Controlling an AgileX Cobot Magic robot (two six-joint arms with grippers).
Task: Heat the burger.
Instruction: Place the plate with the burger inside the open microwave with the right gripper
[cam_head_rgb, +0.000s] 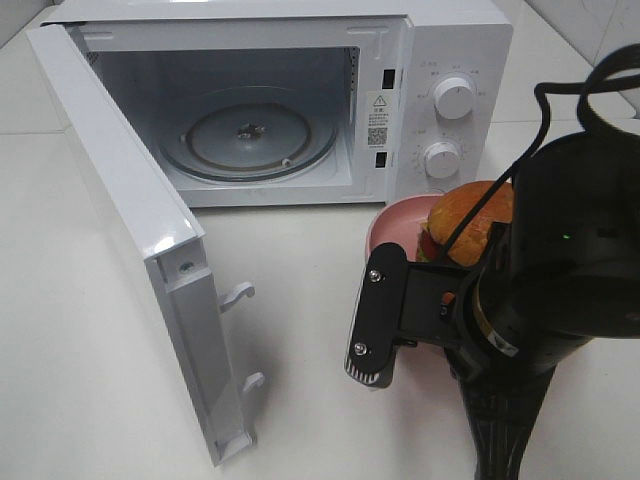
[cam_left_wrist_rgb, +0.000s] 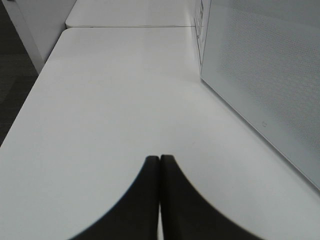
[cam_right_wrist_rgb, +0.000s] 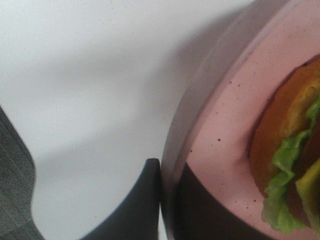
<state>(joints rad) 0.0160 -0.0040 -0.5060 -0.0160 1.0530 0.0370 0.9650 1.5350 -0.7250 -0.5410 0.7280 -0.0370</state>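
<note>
The burger has a golden-brown bun, green lettuce and yellow cheese, and lies on a pink round plate just in front of the microwave's control panel. In the right wrist view the burger sits well inside the plate. My right gripper is shut on the plate's rim, one finger outside it and one inside. Whether the plate rests on the table or hangs above it I cannot tell. My left gripper is shut with nothing in it, over bare table beside the microwave door.
The white microwave stands at the back with its door swung wide open towards the front left. Its glass turntable holds nothing. My right arm covers the table's front right.
</note>
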